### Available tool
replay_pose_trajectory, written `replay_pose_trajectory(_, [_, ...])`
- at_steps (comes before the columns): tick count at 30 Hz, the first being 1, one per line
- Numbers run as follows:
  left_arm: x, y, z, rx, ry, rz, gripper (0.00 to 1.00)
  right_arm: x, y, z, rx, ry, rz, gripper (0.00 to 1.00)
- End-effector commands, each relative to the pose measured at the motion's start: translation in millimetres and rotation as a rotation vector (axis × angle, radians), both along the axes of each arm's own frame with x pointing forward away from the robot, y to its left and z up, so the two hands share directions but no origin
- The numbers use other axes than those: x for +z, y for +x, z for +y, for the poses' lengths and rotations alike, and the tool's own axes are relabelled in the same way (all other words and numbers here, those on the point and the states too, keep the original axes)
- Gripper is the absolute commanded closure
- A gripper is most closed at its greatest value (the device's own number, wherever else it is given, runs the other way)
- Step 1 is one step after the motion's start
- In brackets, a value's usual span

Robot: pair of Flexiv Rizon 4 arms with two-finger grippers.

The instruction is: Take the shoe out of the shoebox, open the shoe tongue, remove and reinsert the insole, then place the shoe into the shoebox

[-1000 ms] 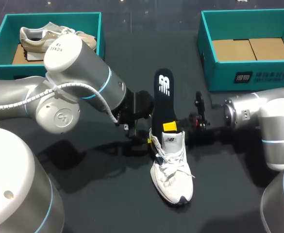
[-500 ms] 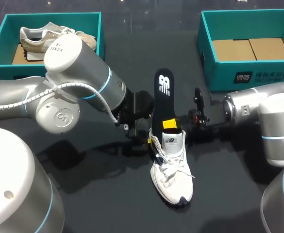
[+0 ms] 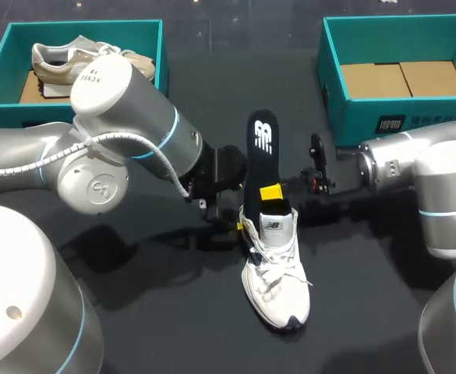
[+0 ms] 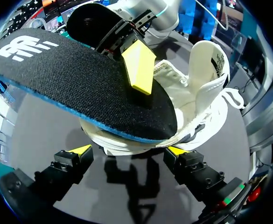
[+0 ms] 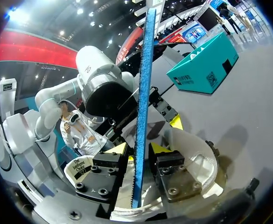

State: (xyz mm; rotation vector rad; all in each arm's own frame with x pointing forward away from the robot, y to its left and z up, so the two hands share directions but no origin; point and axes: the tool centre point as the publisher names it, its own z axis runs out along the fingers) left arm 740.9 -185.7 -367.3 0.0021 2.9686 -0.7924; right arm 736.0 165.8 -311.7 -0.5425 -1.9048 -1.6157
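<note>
Rising out of the mouth of the white shoe, the black insole has its fore end still at the collar and its logo end pointing away toward the back of the table. Shoe sits sole-down mid-table, between the two arms, tongue pulled up.

Right gripper: loosened around the insole. Right wrist view shows the insole edge-on, loose between the two pads, one yellow tip on each side.

Change over the last second: the yellow tip on the insole's top face now sits a little farther from the tongue than it did, and the right wrist has drawn back and up toward the empty shoebox. Logo end of the insole shows in about the same place. Shoe has not shifted.

Left gripper: down at the heel of the shoe, unmoved. It does not clamp the heel, only brackets it.

Reading: the insole step is in hand and not finished. The loosened right gripper is sliding up along the insole, which stays in place, with the fore end not yet free of the shoe. Shoe must stay put whenever the insole slides.

Other shoebox, far left, holds a beige shoe.
</note>
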Motion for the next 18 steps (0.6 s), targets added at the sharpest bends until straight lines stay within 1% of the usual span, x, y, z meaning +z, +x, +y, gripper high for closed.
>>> replay_pose_trajectory(1, [-0.7,0.0,0.5,-0.002,-0.002,0.0,0.0,6.8,6.6,2.4,0.014,-0.014,-0.003,0.73])
replay_pose_trajectory(7, [-0.7,0.0,0.5,-0.002,-0.002,0.0,0.0,13.7,13.7,5.3,0.028,-0.024,-0.016,0.75])
replay_pose_trajectory(10, [-0.7,0.0,0.5,-0.002,-0.002,0.0,0.0,15.1,16.4,5.6,0.031,-0.026,-0.017,0.78])
replay_pose_trajectory(12, [-0.7,0.0,0.5,-0.002,-0.002,0.0,0.0,15.9,17.7,5.8,0.033,-0.028,-0.017,0.82])
replay_pose_trajectory(13, [-0.7,0.0,0.5,-0.002,-0.002,0.0,0.0,16.2,18.1,5.9,0.034,-0.03,-0.017,0.87])
replay_pose_trajectory(14, [-0.7,0.0,0.5,-0.002,-0.002,0.0,0.0,16.5,18.5,6.0,0.035,-0.031,-0.018,0.95])
replay_pose_trajectory(15, [-0.7,0.0,0.5,-0.002,-0.002,0.0,0.0,16.6,18.7,6.0,0.036,-0.032,-0.018,1.0])
replay_pose_trajectory(18, [-0.7,0.0,0.5,-0.002,-0.002,0.0,0.0,15.5,19.4,6.2,0.04,-0.039,-0.01,1.0])
